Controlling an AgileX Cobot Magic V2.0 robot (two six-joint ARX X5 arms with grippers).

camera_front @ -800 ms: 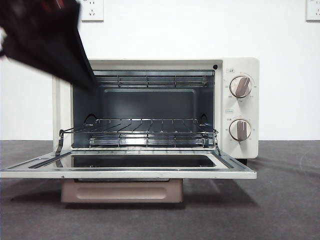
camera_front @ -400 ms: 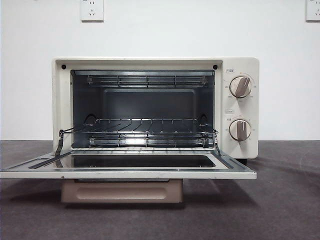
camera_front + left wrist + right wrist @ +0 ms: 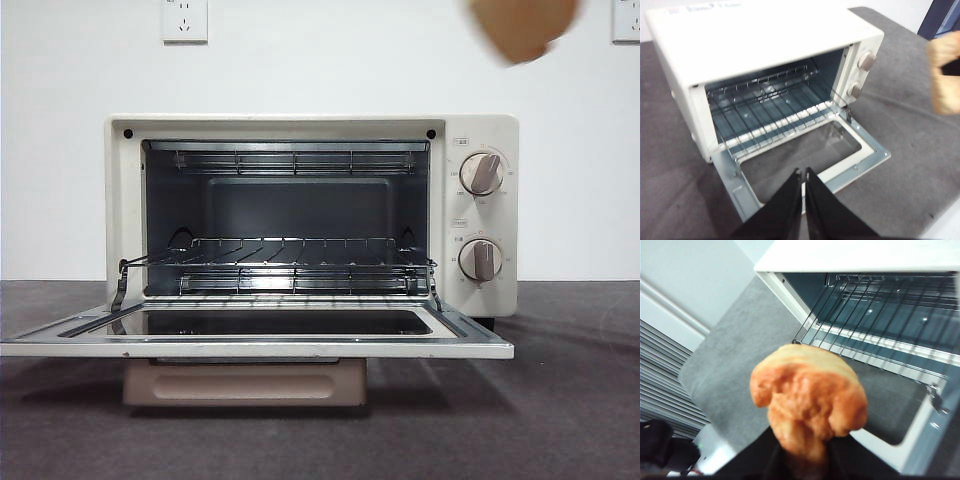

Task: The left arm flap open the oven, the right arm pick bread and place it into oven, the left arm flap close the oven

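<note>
— Cream-white oven (image 3: 480,215) sits on the dark table (image 3: 570,400), its door (image 3: 260,335) dropped flat and the wire rack (image 3: 280,265) bare. Where's the bread?

— I see the bread (image 3: 807,402) pinched in my right gripper (image 3: 802,460), jaws closed around its lower end. On the front view it hangs blurred at the top edge, above the oven's knobs (image 3: 481,173).

— And your left gripper?

— My left gripper (image 3: 804,174) hovers over the door's front edge, jaws nearly together, holding nothing.

Setting: indoor lab-style test station. Plain white wall (image 3: 330,60) with two power sockets (image 3: 184,19); dark grey cloth-covered surface (image 3: 570,400); slatted blinds (image 3: 662,385) to one side.
</note>
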